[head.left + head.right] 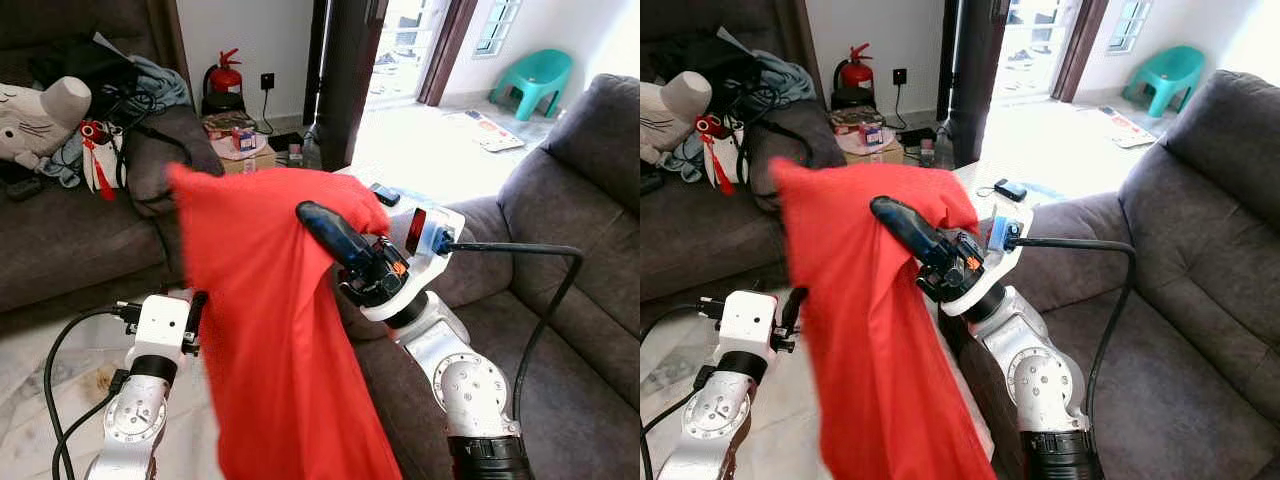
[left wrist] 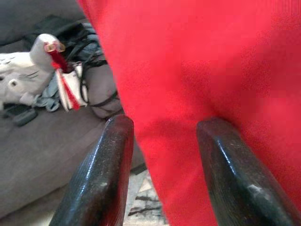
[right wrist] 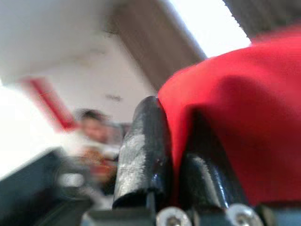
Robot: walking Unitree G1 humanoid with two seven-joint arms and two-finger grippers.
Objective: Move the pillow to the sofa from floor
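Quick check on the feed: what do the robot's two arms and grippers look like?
Both arms are silver with round joints and white wrist blocks. The right gripper has long glossy black fingers, a blue-and-red part on the wrist and a thick black cable looping back. The left gripper has matching black fingers and thinner black cables.

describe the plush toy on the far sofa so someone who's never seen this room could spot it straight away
Start at the dark sofa on the robot's left, across from the grey sofa on its right. At its far end a pale grey plush toy lies among heaped clothes and black straps. It is the one light, rounded thing there, with a red tassel beside it.
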